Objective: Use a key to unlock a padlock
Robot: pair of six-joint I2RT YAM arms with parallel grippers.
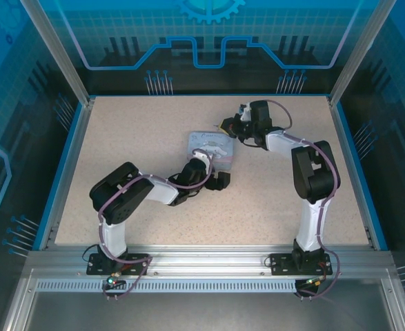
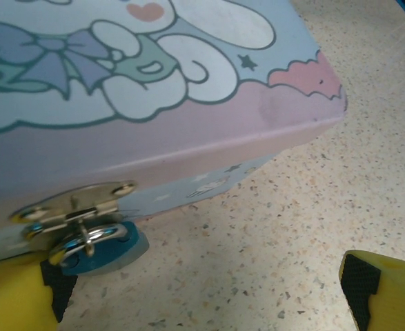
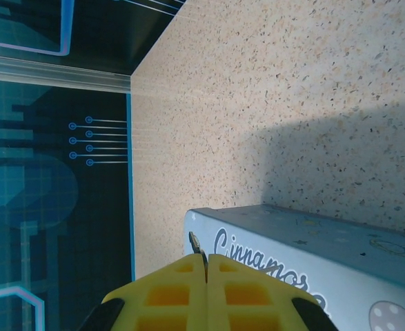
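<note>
The padlock [image 2: 100, 251], small with a teal-blue body and a metal shackle, hangs from the silver hasp [image 2: 74, 207] on the front wall of a pale-blue cartoon tin [image 2: 154, 89]. My left gripper [image 2: 202, 303] is open, its yellow fingers [image 2: 16, 296] straddling the floor in front of the tin, with the padlock just beside the left finger. From above, the left gripper [image 1: 216, 178] sits at the tin's [image 1: 212, 146] near edge. My right gripper [image 3: 207, 261] is shut on the key [image 3: 196, 244], whose thin metal tip sticks out, held beside the tin's [image 3: 312, 241] far corner. From above, the right gripper [image 1: 224, 128] hovers at that corner.
The speckled beige table [image 1: 140, 131] is bounded by a blue rim [image 1: 67, 162] and dark printed walls [image 3: 50, 207]. Open floor lies right of the tin [image 2: 312, 207] and on both sides of the arms.
</note>
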